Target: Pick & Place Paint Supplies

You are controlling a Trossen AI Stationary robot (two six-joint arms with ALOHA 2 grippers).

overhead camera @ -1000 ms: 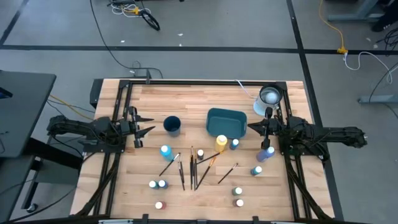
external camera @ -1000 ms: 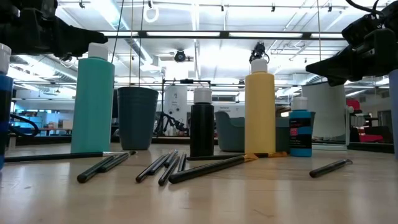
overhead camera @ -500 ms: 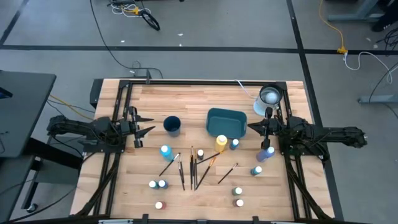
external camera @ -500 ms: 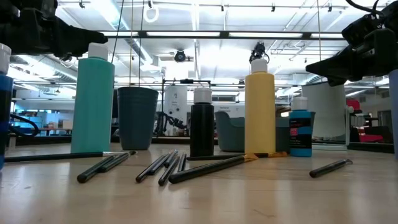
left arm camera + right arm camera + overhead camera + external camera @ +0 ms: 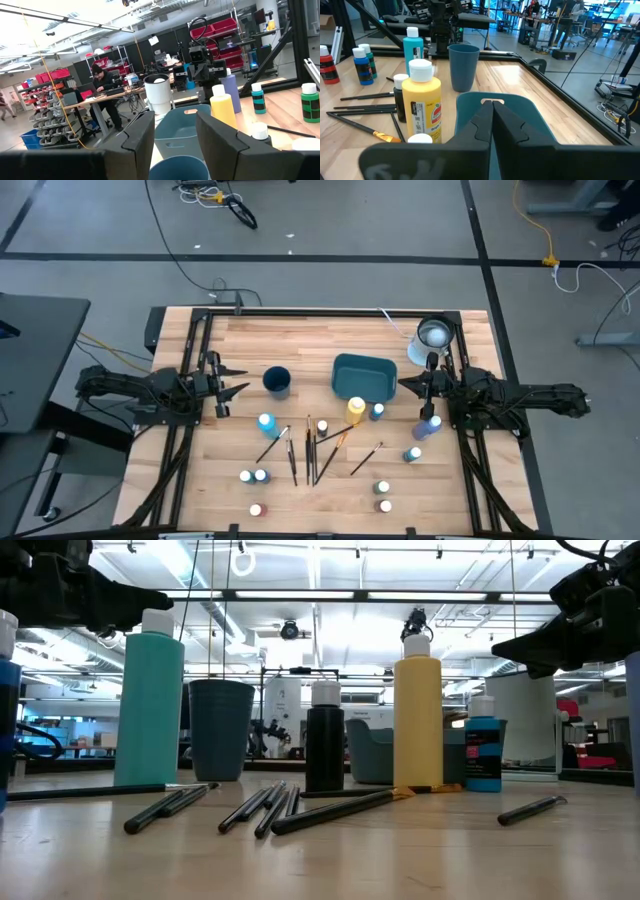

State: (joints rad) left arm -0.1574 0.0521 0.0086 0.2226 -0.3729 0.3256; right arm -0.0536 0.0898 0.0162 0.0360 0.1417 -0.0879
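The paint supplies stand and lie on the wooden table between my two arms. There is a yellow bottle point(image 5: 356, 410), a light-blue bottle point(image 5: 266, 423) and small bottles near the front point(image 5: 253, 476). Several dark paintbrushes point(image 5: 310, 448) lie flat in a loose bunch. My left gripper point(image 5: 237, 379) hovers open at the table's left, above the surface, pointing toward the blue cup point(image 5: 277, 381); nothing is between its fingers point(image 5: 142, 142). My right gripper point(image 5: 404, 387) hovers shut at the right, pointing at the teal bin point(image 5: 363, 376), its fingers point(image 5: 485, 122) closed on nothing.
A white bucket point(image 5: 433, 337) stands at the far right, beside my right arm. A purple bottle point(image 5: 430, 427) stands close under that arm, with more small bottles at the front right point(image 5: 384, 496). Black frame rails run along the table's left and right sides point(image 5: 190, 340).
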